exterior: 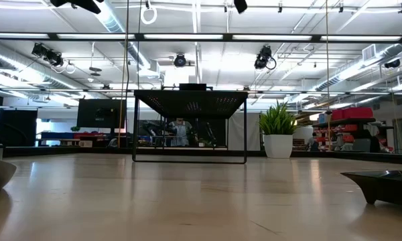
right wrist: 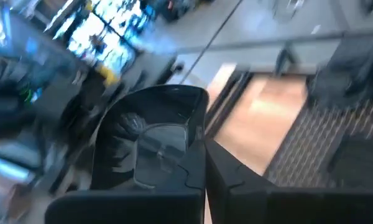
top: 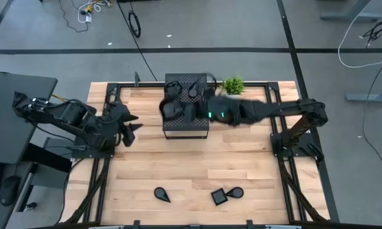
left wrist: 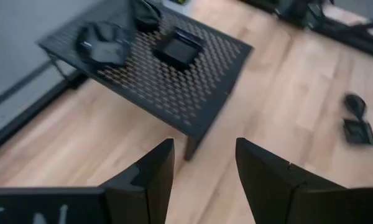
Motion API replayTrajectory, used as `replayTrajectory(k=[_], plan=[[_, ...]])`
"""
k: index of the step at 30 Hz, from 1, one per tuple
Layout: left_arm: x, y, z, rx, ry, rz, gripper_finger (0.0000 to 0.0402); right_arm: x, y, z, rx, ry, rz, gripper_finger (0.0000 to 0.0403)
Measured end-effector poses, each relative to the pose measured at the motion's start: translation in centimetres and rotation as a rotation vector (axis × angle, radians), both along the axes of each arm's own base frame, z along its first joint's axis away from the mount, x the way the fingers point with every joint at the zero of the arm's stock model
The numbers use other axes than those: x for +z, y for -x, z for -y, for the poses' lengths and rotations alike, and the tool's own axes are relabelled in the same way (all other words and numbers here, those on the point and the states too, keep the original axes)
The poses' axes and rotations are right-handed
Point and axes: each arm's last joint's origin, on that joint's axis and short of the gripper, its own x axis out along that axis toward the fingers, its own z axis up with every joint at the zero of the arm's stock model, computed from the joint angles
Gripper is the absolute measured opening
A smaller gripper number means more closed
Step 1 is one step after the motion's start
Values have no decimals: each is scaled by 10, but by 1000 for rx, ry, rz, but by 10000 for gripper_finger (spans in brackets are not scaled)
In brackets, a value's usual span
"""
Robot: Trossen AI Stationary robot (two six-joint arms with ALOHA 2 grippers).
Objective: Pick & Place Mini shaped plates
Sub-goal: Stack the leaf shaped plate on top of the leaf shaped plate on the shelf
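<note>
A glossy mini plate (right wrist: pixel 152 143) is gripped by the right end effector (top: pixel 172 109) above the perforated box (top: pixel 186 127). The left end effector (top: pixel 132 126) waits open. Placing is likely next; release calls for level lowering.

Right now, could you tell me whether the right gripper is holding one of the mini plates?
Yes. The right gripper is shut on a glossy black mini plate, clamping its rim above the perforated box.
</note>
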Motion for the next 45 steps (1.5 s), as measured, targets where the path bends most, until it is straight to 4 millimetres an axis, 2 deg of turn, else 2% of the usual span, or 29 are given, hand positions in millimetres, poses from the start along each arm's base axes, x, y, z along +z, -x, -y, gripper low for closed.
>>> replayTrajectory(k=[4,9,14,19,26,31,38,45], plan=[[4,6,-7,57,-38,37,177,8,-3,47,-110,39,-2,0],[4,5,-10,87,-52,33,177,-2,-2,103,-194,20,-37,0],[4,5,-13,106,-57,31,177,-30,-16,147,-196,-13,-79,0],[4,5,-18,149,-72,32,177,-70,-32,174,-186,-79,-163,0],[4,4,-24,201,-74,33,177,-112,-48,186,-212,-161,-230,0],[4,4,-29,221,-89,23,177,-125,-55,186,-191,-173,-240,0],[4,4,-32,238,-95,17,177,-126,-55,186,-152,-106,-282,1],[4,4,-32,238,-95,17,177,-127,-53,185,-122,-54,-336,19]])
